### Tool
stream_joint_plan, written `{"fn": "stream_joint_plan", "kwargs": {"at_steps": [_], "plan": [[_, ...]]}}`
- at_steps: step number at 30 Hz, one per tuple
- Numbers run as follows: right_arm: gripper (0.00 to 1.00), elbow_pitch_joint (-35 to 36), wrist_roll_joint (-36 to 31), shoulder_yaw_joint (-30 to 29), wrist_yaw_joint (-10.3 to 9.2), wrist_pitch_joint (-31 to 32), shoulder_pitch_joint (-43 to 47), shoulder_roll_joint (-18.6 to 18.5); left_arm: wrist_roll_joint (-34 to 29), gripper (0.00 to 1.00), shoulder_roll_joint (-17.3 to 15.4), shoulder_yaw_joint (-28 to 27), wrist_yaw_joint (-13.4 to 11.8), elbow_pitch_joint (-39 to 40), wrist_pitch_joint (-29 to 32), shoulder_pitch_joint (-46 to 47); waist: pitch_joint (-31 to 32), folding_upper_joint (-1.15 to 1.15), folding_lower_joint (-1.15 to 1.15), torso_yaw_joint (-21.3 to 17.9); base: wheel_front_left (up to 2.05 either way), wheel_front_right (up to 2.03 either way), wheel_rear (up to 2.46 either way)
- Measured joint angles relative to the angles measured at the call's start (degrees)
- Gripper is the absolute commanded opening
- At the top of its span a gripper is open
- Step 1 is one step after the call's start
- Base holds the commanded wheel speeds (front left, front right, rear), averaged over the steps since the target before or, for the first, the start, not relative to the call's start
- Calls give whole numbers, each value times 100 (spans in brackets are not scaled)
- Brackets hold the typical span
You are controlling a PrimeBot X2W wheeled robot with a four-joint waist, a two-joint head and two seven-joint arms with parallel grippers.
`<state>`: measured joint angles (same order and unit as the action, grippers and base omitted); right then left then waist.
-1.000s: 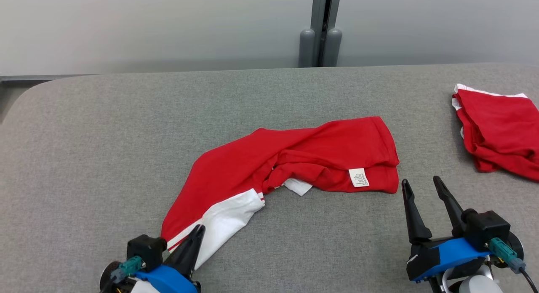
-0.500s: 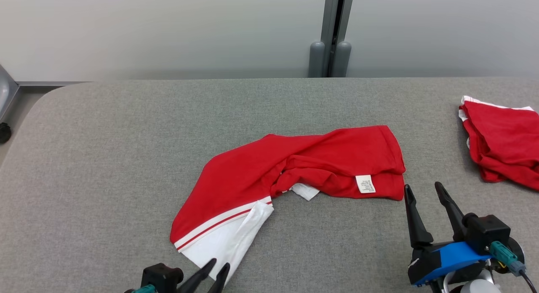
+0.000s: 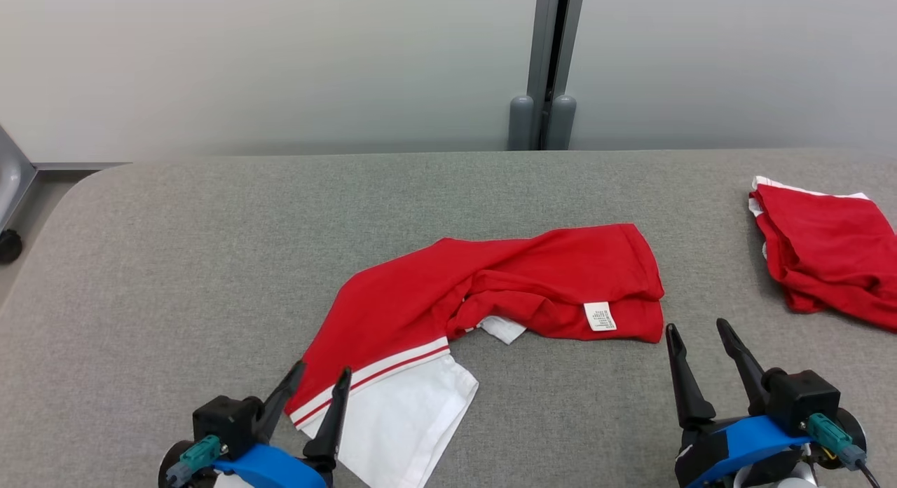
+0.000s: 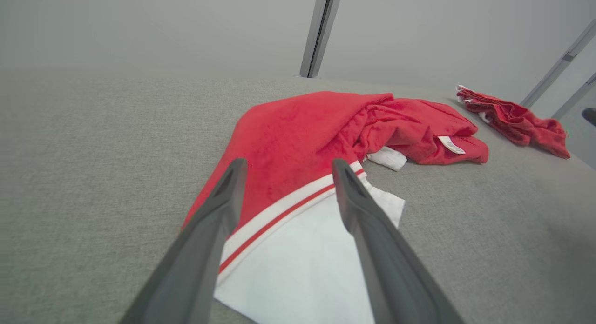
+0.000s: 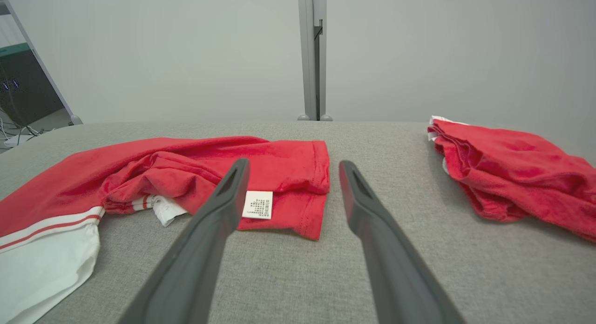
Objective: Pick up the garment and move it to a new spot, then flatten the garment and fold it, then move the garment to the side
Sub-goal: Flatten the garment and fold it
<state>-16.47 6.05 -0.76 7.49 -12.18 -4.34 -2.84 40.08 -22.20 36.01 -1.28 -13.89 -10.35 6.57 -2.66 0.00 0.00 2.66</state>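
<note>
The garment (image 3: 420,299) is red with a white, red-striped end and lies crumpled at the middle of the grey table (image 3: 175,263). A white label (image 3: 600,316) shows near its right end. My left gripper (image 3: 322,370) stands open at the lower left, fingers over the striped edge of the white end (image 4: 298,268), gripping nothing. In the left wrist view the left gripper (image 4: 288,162) frames the garment (image 4: 302,128). My right gripper (image 3: 695,327) is open just off the garment's right end. In the right wrist view the right gripper (image 5: 293,162) points at the garment (image 5: 195,165) and label (image 5: 257,204).
A second red garment (image 3: 820,242) lies bunched at the table's far right, also visible as a red heap (image 5: 507,170) in the right wrist view. A grey wall with a vertical post (image 3: 543,67) stands behind. The table's rounded corner (image 3: 84,186) is at the left.
My left gripper, shut on the white end a second ago, has let it go and now stands open over it. The white end lies spread out. The camera has shifted.
</note>
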Motion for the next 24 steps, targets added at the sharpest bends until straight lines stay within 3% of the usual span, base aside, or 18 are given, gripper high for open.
{"fn": "stream_joint_plan", "kwargs": {"at_steps": [7, 24], "plan": [[100, 14, 7, 48, 0, 4, 2, -1, 211, 100, 55, -229, -8, -826, -81, 230, -12, 0, 0, -85, 0, 0, 0], [100, 205, -46, 146, 0, 58, -168, -1, 93, 100, 238, 190, 642, -2687, 464, 1540, -572, 0, 0, -369, 0, 0, 0]]}}
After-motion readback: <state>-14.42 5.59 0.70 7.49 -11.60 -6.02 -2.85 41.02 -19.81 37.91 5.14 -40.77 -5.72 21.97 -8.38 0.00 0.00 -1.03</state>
